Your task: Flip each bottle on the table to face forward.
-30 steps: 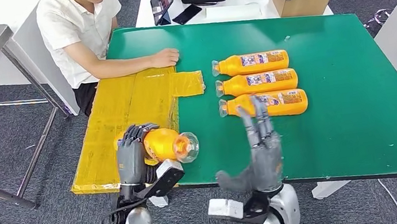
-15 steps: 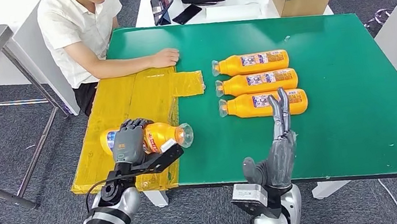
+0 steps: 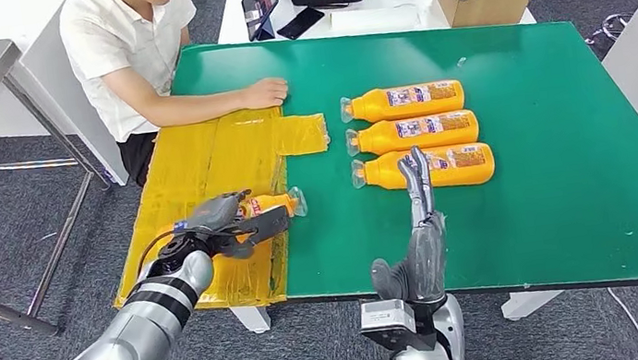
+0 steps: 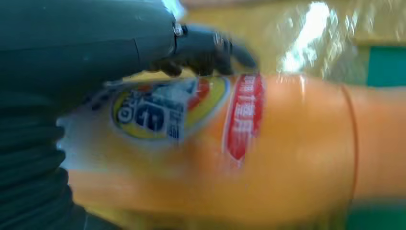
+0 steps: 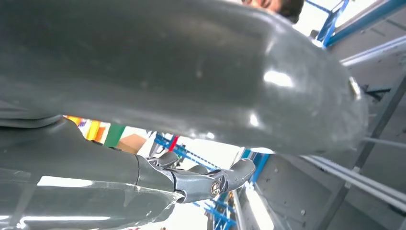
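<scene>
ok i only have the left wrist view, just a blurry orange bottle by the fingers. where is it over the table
Observer: The bottle lies on its side over the yellow taped sheet, at the sheet's edge by the green table.
Operator: how many others are out there
Observer: Three bottles lie in a row on the green, clear caps toward the sheet.
Operator: right hand doing anything
Observer: The right hand is raised, fingers straight, holding nothing.
Operator: anyone close
Observer: A person's hand rests on the sheet's far end.
</scene>
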Motion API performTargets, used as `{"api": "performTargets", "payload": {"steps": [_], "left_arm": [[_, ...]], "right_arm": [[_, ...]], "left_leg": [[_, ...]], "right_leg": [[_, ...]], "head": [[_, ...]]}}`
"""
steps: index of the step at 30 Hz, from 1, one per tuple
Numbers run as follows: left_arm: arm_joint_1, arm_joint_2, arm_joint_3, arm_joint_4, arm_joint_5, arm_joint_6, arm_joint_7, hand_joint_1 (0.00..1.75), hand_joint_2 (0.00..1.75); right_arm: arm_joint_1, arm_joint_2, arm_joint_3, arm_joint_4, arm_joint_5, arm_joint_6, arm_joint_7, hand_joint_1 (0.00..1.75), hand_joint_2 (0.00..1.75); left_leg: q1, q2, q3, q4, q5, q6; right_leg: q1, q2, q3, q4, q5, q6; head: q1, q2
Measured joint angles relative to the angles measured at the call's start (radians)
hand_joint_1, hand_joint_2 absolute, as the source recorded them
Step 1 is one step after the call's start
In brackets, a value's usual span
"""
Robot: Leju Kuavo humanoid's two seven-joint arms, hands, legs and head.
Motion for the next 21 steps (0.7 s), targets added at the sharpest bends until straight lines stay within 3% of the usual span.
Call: {"api": "performTargets", "payload": {"steps": [3,7,14,17,19,21], "left_arm": [[-0.021,0.0,0.017,0.022,0.081,-0.087,-0.066,0.0,1.75],[-0.034,0.0,0.025,0.031,0.115,-0.137,-0.117,0.0,1.75],[-0.035,0.0,0.026,0.032,0.126,-0.151,-0.131,0.0,1.75],[-0.027,-0.006,0.025,0.025,0.168,-0.171,-0.193,0.0,1.75],[0.019,-0.026,0.024,-0.023,0.225,-0.077,-0.277,0.0,1.75],[0.097,-0.051,0.013,-0.134,0.289,0.122,-0.353,0.0,1.75]], "right_arm": [[-0.009,-0.011,0.016,0.011,-0.01,0.0,0.0,0.0,0.0],[-0.012,-0.023,0.027,0.021,-0.016,0.0,0.0,0.0,1.75],[-0.013,-0.026,0.029,0.024,-0.019,0.0,0.0,0.0,1.75],[-0.012,-0.036,0.034,0.031,-0.022,0.0,0.0,0.0,1.75],[-0.007,-0.045,0.035,0.036,-0.009,0.0,0.0,0.0,1.75],[0.007,-0.048,0.034,0.037,0.02,0.0,0.0,0.0,1.75]], "left_leg": [[0.0,-0.001,0.0,0.0,0.0,0.0],[0.0,-0.001,0.0,0.0,0.0,0.0],[0.0,-0.001,0.001,0.0,0.0,0.0],[0.0,-0.001,0.001,0.0,0.0,0.0],[0.0,-0.001,0.001,0.0,0.0,0.0],[0.0,-0.001,0.0,0.0,0.0,0.0]], "right_leg": [[0.0,-0.001,0.001,0.001,0.0,0.0],[0.0,-0.001,0.001,0.0,0.0,0.0],[0.0,-0.001,0.001,0.0,0.0,0.0],[0.0,-0.001,0.001,0.0,0.0,0.0],[0.0,-0.001,0.001,0.0,0.0,0.0],[0.0,-0.001,0.0,0.0,0.0,0.0]], "head": [[0.0,0.0],[0.0,0.0],[0.0,0.0],[0.0,0.0],[0.0,0.0],[0.0,0.0]]}}
